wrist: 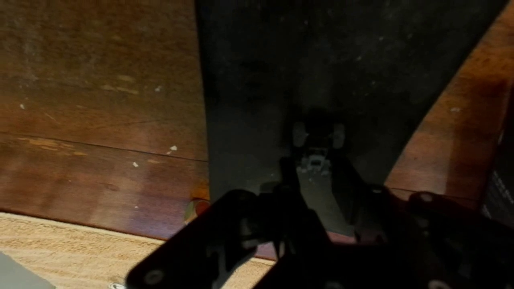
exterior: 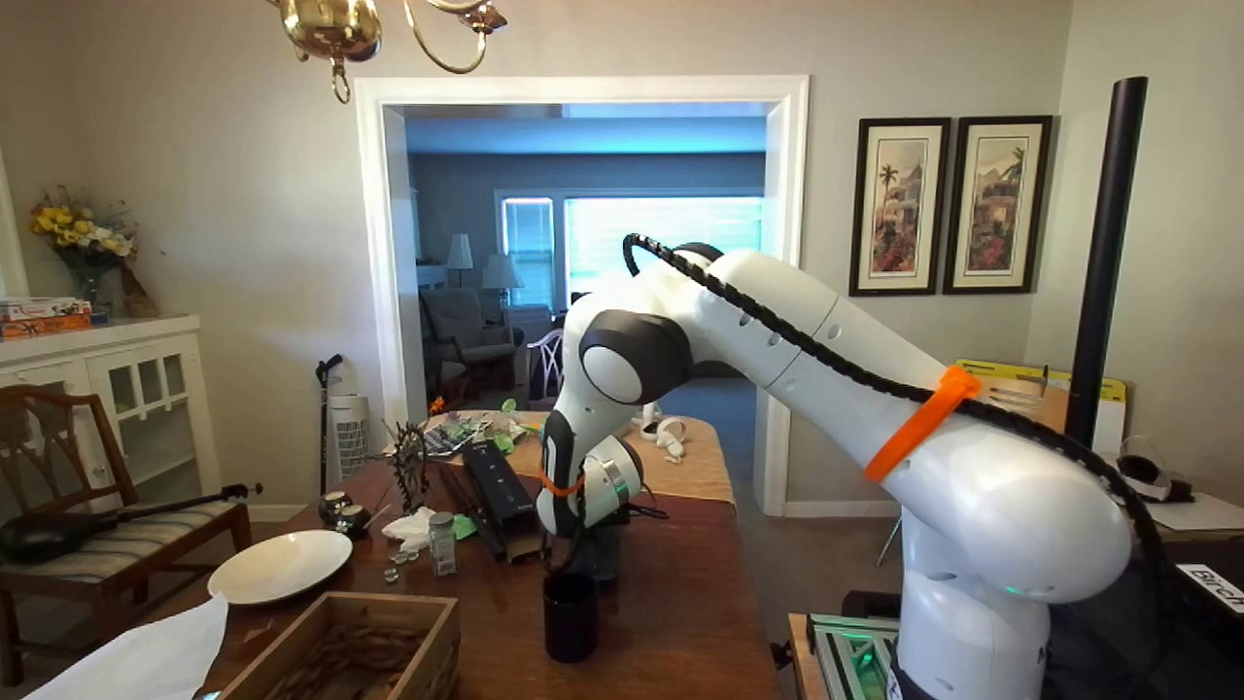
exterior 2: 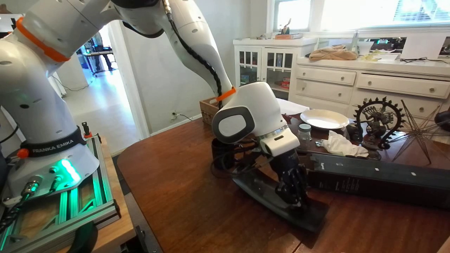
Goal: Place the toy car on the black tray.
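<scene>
The black tray [exterior 2: 260, 186] lies on the wooden table, long and slightly curved. It fills the middle of the wrist view [wrist: 257, 80]. The toy car [wrist: 317, 138] is dark with grey wheels and a light grey end. It shows in the wrist view over the tray; whether its wheels touch the tray I cannot tell. My gripper [wrist: 314, 166] has one fingertip on each side of the car's light end, closed in against it. In an exterior view my gripper [exterior 2: 297, 205] points down, low over the tray's far end. The car cannot be made out in the exterior views.
A black mug [exterior: 570, 622] stands at the tray's near end. A long black box [exterior 2: 379, 175] lies beside the tray. A glass jar [exterior: 442, 544], white plate [exterior: 282, 567], crumpled tissue [exterior 2: 344, 146], metal figure [exterior 2: 378, 123] and wooden box [exterior: 442, 622] also stand on the table.
</scene>
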### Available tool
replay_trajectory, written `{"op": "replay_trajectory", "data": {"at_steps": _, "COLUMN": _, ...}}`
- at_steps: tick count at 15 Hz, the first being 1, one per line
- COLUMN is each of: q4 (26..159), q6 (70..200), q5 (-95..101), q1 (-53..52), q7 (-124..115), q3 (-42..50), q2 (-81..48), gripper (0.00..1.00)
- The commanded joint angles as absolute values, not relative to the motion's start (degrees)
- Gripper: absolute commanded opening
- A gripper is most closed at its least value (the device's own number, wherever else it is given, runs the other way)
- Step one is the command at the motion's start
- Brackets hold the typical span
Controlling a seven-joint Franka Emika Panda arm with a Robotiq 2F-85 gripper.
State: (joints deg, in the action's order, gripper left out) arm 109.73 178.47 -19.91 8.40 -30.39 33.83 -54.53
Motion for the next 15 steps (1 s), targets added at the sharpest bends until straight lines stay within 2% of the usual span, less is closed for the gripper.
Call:
{"op": "replay_trajectory", "data": {"at_steps": 1, "q4": 111.2, "q6": 177.1, "q5": -21.5, "q1": 6.2, "q7": -31.2, "q3": 34.8, "q2": -54.9, "gripper": 0.07}}
{"op": "replay_trajectory", "data": {"at_steps": 15, "q4": 113.6, "q6": 176.2, "q5": -21.2, "q1": 3.2, "q7": -31.1, "q3": 35.9, "q2": -54.2, "gripper": 0.07}}
